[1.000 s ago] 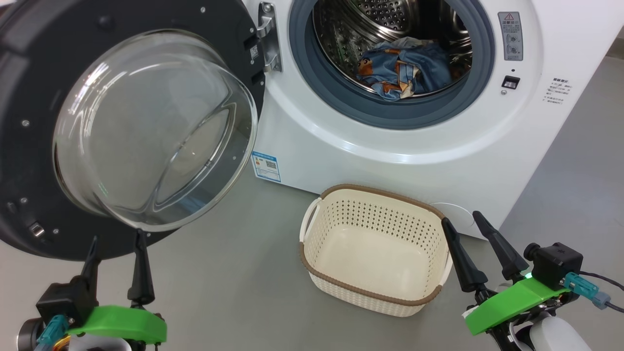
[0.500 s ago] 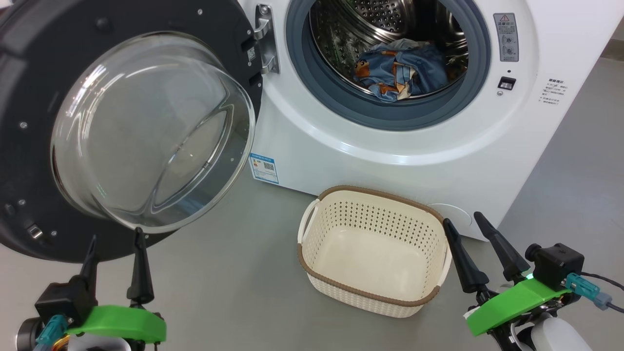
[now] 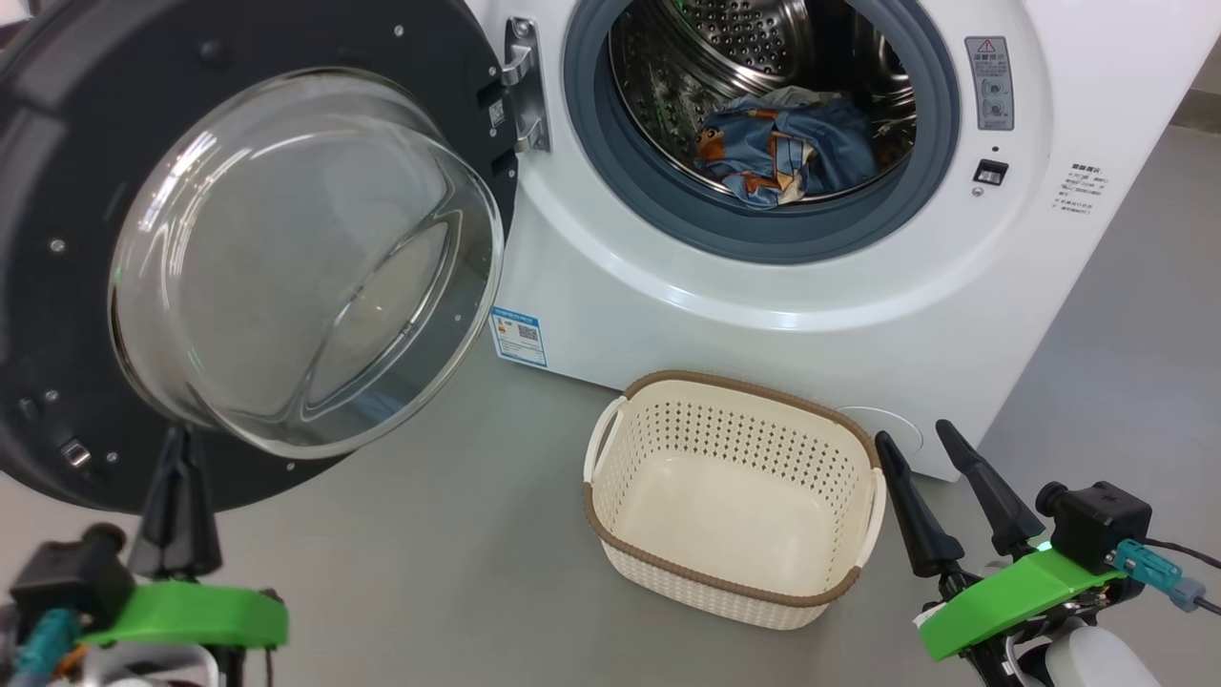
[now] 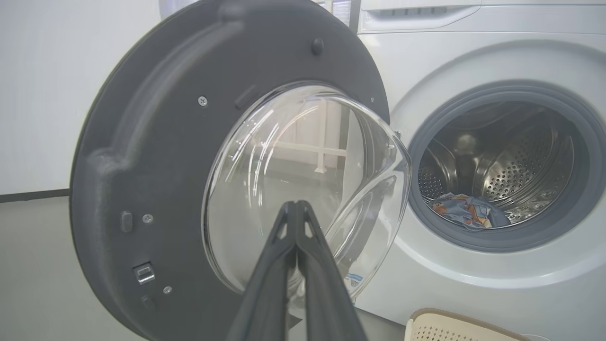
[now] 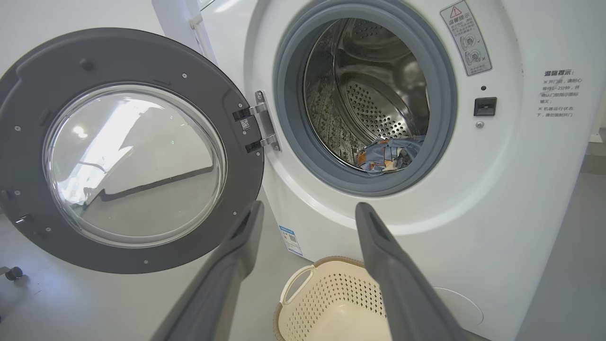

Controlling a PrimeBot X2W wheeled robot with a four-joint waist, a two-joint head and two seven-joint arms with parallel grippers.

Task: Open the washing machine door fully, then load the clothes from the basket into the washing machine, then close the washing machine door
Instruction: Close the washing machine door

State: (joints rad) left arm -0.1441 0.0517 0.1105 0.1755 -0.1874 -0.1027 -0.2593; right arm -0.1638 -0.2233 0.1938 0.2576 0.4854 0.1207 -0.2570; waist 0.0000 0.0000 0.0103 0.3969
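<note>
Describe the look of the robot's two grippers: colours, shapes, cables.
Both the left gripper and right gripper have two long, tapering dark fingers set on a bright green bracket, with a black boxy block and a teal connector beside it. A dark cable leaves the right one, whose forearm is pale white.

A smooth grey floor [image 3: 458, 544] spreads ahead of both sets of jaws. In the left wrist view a plain white wall [image 4: 42, 94] rises well to the left of the left jaws, with a dark skirting strip [image 4: 33, 194] along its foot where it meets the floor. In the right wrist view a small black round object [image 5: 13, 273], perhaps a caster, sits on the floor far left of the right jaws. Well beyond the right jaws and to their right, a beige band [image 3: 1204, 107] edges the floor.
</note>
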